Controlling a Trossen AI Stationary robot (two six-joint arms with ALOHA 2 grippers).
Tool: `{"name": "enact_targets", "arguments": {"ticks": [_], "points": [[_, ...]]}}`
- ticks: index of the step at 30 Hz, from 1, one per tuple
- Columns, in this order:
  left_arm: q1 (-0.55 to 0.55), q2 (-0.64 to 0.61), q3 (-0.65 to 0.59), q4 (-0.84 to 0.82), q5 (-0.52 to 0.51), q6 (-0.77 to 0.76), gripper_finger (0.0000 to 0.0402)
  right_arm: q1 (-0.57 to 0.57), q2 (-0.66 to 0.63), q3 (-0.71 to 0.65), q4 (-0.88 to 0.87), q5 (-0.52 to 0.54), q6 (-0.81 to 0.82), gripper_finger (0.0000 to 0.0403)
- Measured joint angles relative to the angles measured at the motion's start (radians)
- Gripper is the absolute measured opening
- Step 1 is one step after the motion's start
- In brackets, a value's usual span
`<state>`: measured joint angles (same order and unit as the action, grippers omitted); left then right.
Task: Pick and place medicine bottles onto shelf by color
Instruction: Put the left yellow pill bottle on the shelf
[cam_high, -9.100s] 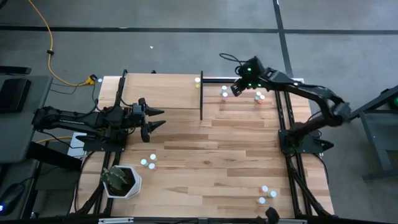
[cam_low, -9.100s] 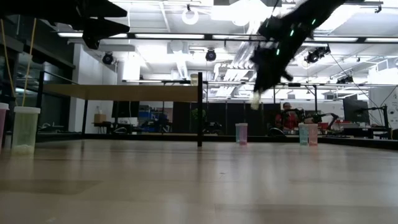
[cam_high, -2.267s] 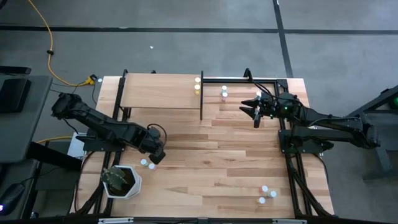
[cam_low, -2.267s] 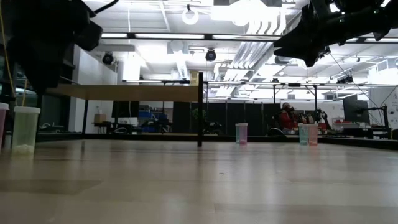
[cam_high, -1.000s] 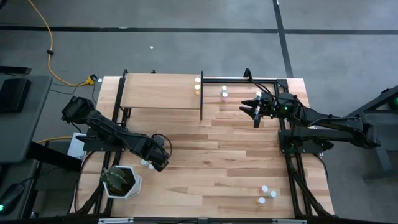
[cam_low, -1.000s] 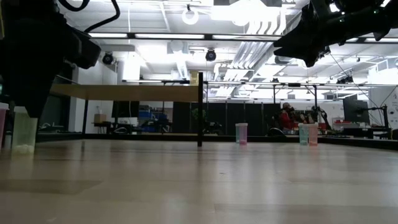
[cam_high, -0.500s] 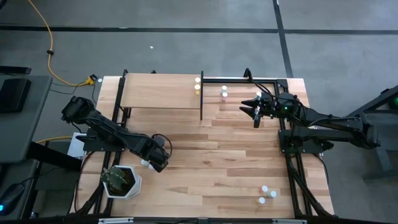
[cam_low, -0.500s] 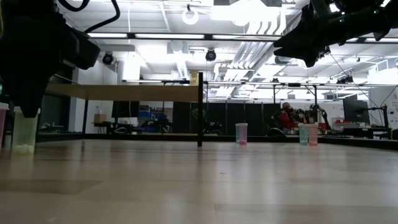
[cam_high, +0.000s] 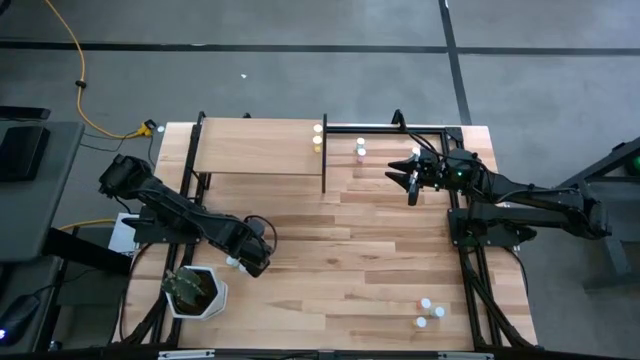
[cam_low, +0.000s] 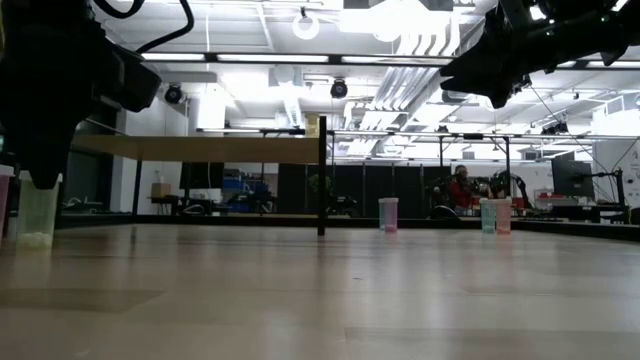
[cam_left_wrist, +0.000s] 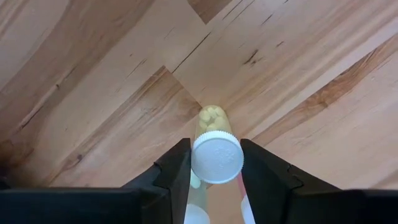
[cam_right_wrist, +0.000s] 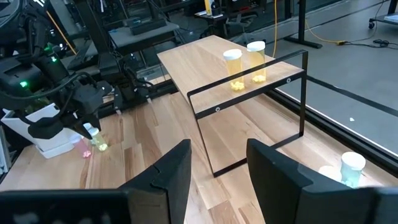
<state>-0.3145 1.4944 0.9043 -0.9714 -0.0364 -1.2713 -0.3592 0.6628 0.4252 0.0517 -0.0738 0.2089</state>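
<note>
My left gripper points straight down at the table's near left, shut on a white-capped bottle of yellowish pills that stands on the tabletop. A second, pinkish bottle stands right beside it. The shelf stands at the far left with two yellow bottles near its right end. My right gripper hovers open and empty, right of the shelf, its fingers pointing toward it. My left gripper pinches the yellowish bottle's white cap between its two fingers, one on each side of the cap. The fingers come from above, pointing down. The bottle stands upright with its base on the tabletop.
More bottles stand on the table right of the shelf and near the front right corner. A white pot with a plant sits at the near left corner, close to my left arm. Black frame posts edge the shelf.
My left gripper has come down to the near-left bottles, and in the low view its fingers have drawn in around the yellowish bottle's top. The bottle has kept its place on the table.
</note>
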Motion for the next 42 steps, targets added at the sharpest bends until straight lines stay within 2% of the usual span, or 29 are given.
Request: {"name": "enact_targets", "arguments": {"ticks": [8,12,16,20,30,36,42], "points": [[0.027,-0.012,0.004,-0.002,0.010,0.049,0.0116,0.000,0.000,0.000,-0.002,0.000,0.000,0.0147],[0.074,-0.034,0.062,-0.037,-0.008,0.125,0.0116,0.000,0.000,0.000,-0.002,0.000,0.000,0.0147],[0.145,-0.053,0.183,-0.102,-0.070,0.250,0.0116,0.000,0.000,0.000,-0.001,0.000,0.000,0.0147],[0.239,-0.053,0.361,-0.172,-0.129,0.417,0.0116,0.000,0.000,0.000,0.000,0.000,0.002,0.0147],[0.507,0.049,0.762,-0.190,-0.166,0.815,0.0116,0.000,0.000,0.000,0.000,0.000,0.019,0.0147],[0.613,0.154,0.896,-0.200,-0.158,0.961,0.0115,0.000,0.006,0.000,0.006,0.000,0.045,0.0147],[0.629,0.201,0.969,-0.201,-0.062,1.047,0.0115,0.026,0.086,0.001,0.143,0.002,0.025,0.0147]]}}
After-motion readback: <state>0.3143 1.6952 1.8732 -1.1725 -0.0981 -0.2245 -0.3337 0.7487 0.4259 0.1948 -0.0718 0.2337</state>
